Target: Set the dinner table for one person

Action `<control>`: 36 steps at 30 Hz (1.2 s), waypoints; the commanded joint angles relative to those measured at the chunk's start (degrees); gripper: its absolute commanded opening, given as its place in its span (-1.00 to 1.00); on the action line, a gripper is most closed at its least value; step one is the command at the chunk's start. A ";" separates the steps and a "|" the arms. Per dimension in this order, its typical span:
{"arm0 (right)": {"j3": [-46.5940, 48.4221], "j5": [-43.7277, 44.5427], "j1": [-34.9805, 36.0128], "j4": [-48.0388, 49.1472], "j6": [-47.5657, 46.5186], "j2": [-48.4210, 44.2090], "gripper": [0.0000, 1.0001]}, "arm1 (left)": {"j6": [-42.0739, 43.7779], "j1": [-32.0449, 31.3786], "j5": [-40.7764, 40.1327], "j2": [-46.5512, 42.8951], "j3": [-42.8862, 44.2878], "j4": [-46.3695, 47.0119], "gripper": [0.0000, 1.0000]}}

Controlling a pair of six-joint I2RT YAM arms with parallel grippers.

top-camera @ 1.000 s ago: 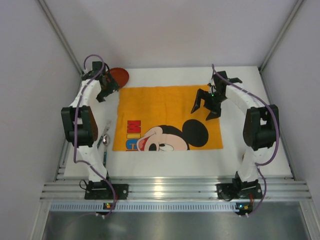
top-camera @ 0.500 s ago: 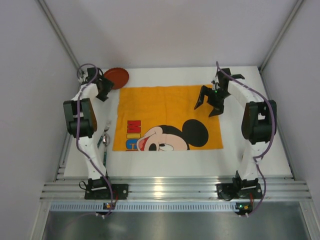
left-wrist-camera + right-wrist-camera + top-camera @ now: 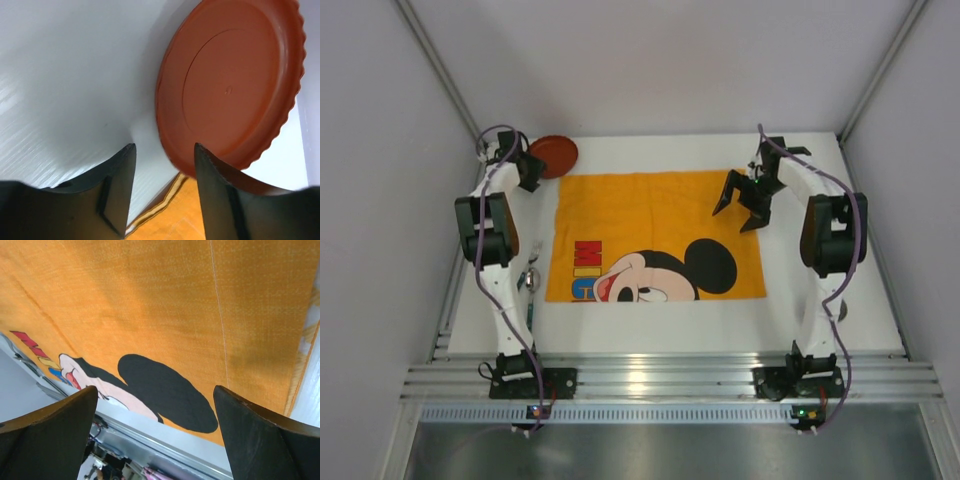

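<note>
White walls [image 3: 650, 70] are set round three sides of the large white matte rectangular dinner table [image 3: 670, 325], whose long axis is laid left to right, with bare margins left around the orange Mickey Mouse cloth [image 3: 650, 215]. The left gripper [image 3: 164, 150] is held partly spread astride the rim of the red-brown scalloped round plate [image 3: 235, 80] at far left, and the right gripper [image 3: 155, 390] is spread wide above the cloth.

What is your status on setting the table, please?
Left gripper open at red plate's rim. Right gripper open over orange cloth. Dinner table: plate sits far left. Nothing blocking.
</note>
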 commanded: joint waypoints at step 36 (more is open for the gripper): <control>-11.67 0.96 2.30 5.02 1.72 -10.06 1.00 | 22.40 -10.18 16.30 -15.73 -1.63 -6.86 -1.00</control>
